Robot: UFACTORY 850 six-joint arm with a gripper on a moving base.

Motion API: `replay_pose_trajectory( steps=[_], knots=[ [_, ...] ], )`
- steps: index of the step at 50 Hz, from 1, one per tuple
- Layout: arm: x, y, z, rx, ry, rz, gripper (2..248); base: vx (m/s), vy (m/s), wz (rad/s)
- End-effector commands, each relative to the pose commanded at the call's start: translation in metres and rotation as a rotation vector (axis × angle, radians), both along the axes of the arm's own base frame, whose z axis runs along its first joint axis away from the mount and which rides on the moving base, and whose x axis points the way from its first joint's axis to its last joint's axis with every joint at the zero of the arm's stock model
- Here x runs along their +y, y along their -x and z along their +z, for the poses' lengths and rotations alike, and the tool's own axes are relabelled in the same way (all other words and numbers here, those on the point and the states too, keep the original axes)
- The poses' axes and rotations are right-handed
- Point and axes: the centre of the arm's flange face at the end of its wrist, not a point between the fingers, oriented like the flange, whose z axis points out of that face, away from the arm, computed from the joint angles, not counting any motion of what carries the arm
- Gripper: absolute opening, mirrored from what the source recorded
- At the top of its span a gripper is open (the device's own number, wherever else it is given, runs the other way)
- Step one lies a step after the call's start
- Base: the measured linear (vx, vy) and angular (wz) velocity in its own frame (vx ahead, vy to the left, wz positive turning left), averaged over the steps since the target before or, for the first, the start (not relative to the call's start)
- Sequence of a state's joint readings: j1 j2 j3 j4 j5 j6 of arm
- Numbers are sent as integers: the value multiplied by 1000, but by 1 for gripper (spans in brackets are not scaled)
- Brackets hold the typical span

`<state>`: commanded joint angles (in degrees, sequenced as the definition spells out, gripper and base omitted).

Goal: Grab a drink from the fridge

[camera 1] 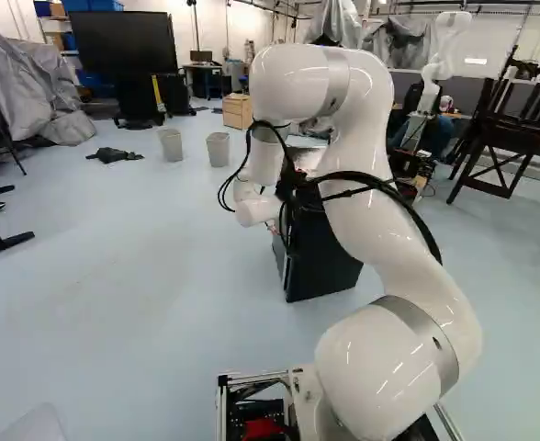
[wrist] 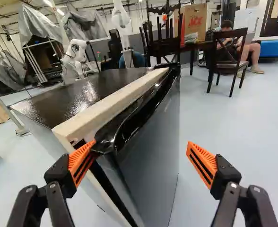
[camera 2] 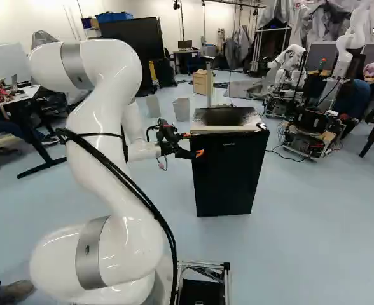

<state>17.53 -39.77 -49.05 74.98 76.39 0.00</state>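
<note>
Two orange-padded fingers stand spread wide at the corner of the fridge [camera 2: 228,181], with nothing pinched between them. One finger [wrist: 80,163] lies against or very close to the upper corner of the door [wrist: 151,163], beside its dark top lip [wrist: 132,124]; the other [wrist: 201,164] stands apart from the front face. The fridge stands on the floor [camera 2: 314,241] ahead of the base, its door apparently shut; the drink is out of sight, presumably inside.

The step in hand looks like opening that door, an early part of the job. The gripper [wrist: 143,155] would do best to set its nearer finger into the dark seam [wrist: 108,187] behind the door's free side edge, below the top corner, rather than scrape over the lip. Whether the tip has any purchase there cannot be told. A slow first pull should overcome the seal; after that the wrist would need to follow the door's swing, likely about the opposite side edge. Pulling straight could slip the pad off or drag the whole fridge.
</note>
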Motion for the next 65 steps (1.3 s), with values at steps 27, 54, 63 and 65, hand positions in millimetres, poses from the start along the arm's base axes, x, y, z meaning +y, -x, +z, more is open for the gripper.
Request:
replay_pose_trajectory(
  steps=[27, 54, 63, 65],
  knots=[
    [-8, 58, 4, 72, 24, 23, 247, 0, 0, 0],
    [-17, 117, 8, 133, 64, 50, 247, 0, 0, 0],
    [-22, 137, 10, 152, 80, 58, 247, 0, 0, 0],
    [-23, 141, 10, 156, 83, 59, 247, 0, 0, 0]
  ],
)
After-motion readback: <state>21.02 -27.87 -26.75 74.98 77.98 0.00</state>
